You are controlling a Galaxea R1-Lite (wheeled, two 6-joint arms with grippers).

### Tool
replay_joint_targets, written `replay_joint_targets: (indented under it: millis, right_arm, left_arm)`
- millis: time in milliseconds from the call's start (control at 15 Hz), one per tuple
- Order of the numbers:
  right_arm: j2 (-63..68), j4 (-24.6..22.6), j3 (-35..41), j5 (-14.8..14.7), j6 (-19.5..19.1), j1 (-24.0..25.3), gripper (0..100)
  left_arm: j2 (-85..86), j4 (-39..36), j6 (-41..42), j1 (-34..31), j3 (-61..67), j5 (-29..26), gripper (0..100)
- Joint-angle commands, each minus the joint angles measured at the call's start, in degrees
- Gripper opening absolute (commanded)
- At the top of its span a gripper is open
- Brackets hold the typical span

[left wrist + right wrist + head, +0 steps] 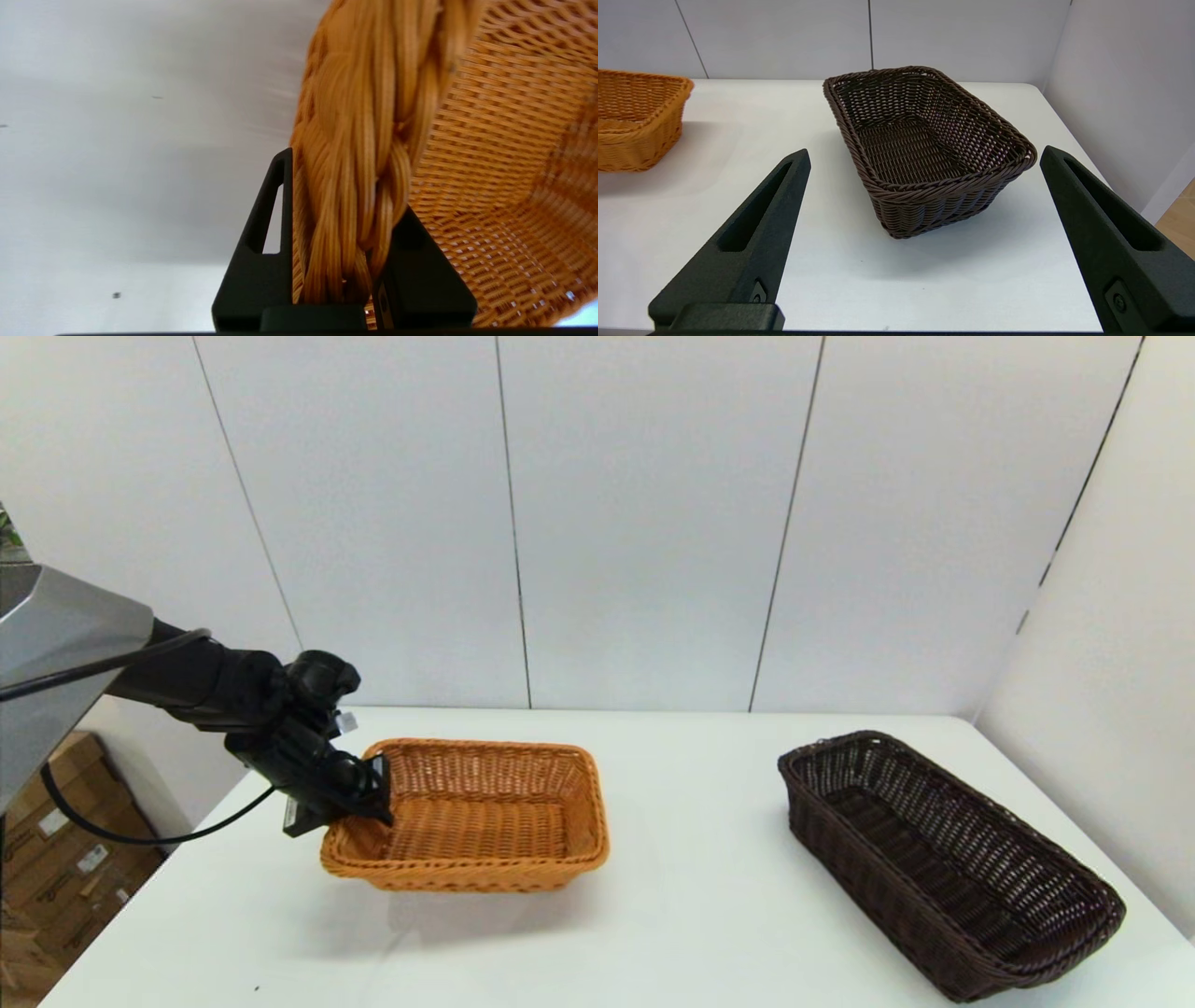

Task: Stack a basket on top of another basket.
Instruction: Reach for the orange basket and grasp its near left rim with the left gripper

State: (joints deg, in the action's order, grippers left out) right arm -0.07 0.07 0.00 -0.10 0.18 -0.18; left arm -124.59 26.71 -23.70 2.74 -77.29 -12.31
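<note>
Orange basket (476, 814) rim pinched by left tool (373, 803); dark basket (943, 859) apart; right tool (924, 242) agape.

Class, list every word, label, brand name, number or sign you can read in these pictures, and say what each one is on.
None can be read.
Cardboard boxes beside the table: pale labels, too small to read.
Left hand: a small white tag near it, no legible text.
Orange basket, dark basket, table, wall panels: no writing.

You see the left gripper (373, 798) clamped on the orange basket's (485, 821) nine o'clock rim, dark brown basket (943, 859) well apart at three o'clock, white table (691, 915).
</note>
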Motion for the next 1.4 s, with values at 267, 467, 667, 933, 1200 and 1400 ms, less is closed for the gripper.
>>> replay_joint_targets:
  millis: [267,467,667,933,1200,1400]
  right_arm:
    - [0.07,0.01,0.00,0.01,-0.01,0.01,100]
    - [0.07,0.01,0.00,0.01,-0.01,0.01,100]
    - [0.07,0.01,0.00,0.01,-0.01,0.01,100]
    - [0.07,0.01,0.00,0.01,-0.01,0.01,100]
    - [0.07,0.01,0.00,0.01,-0.01,0.01,100]
    - [0.07,0.01,0.00,0.01,-0.01,0.01,100]
  left_arm:
    - [1.28,-0.08,-1.44,0.95,-1.20,-7.46,0]
    - [0.49,-0.08,-1.79,1.30,-1.20,-8.78,0]
    - [0.49,-0.17,-1.70,1.30,-1.20,-10.28,0]
    - [-0.74,-3.07,-1.44,3.32,-0.93,-10.45,0]
    - [-1.62,-5.97,-1.26,6.93,-1.02,-10.45,0]
    - [-2.33,-7.81,-1.61,10.00,-1.02,-10.45,0]
